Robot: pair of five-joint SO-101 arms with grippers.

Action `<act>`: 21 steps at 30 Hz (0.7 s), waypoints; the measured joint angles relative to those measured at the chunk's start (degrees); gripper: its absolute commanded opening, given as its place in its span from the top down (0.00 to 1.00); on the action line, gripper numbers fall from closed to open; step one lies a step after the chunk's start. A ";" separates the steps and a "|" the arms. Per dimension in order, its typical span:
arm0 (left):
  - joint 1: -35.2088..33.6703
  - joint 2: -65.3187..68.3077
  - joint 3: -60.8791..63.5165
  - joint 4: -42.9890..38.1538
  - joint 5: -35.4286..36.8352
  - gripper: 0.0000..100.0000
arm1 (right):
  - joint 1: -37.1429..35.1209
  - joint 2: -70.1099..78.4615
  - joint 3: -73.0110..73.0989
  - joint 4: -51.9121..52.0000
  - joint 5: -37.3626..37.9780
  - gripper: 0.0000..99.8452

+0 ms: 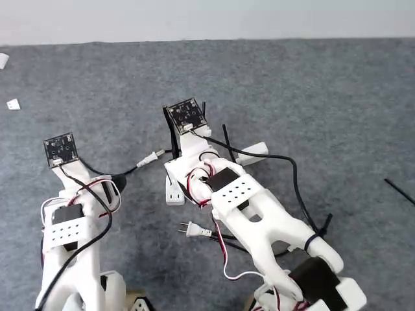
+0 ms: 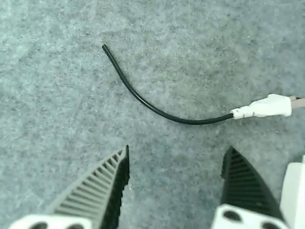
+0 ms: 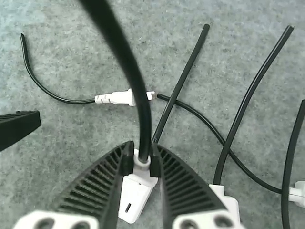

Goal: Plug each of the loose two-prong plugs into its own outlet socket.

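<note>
Grey carpet (image 1: 324, 97) bears the cords. Your right gripper (image 3: 141, 148) is clamped tight on the neck of 1 white two-prong plug (image 3: 138, 193). Your left gripper (image 2: 178, 150) gapes wide, holding nothing, near 1 loose two-prong plug (image 2: 264, 107) lying flat.

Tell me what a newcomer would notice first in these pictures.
The right gripper stands shut around the neck of a white plastic two-prong plug, whose thick black cable rises toward the camera. Beyond its fingertips, on the grey carpet, lies a small white two-prong plug on a thin black cord. The left gripper hangs open near that plug.
</note>
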 measured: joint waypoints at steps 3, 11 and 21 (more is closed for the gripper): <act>0.00 0.00 0.00 0.00 0.00 0.71 | 0.00 0.00 0.00 0.00 0.00 0.99; 0.00 0.00 0.00 0.00 0.00 0.71 | -0.35 2.02 -0.35 -0.09 0.00 0.99; 0.00 0.00 0.00 0.00 0.00 0.71 | -1.49 4.40 -2.81 -0.09 0.00 0.99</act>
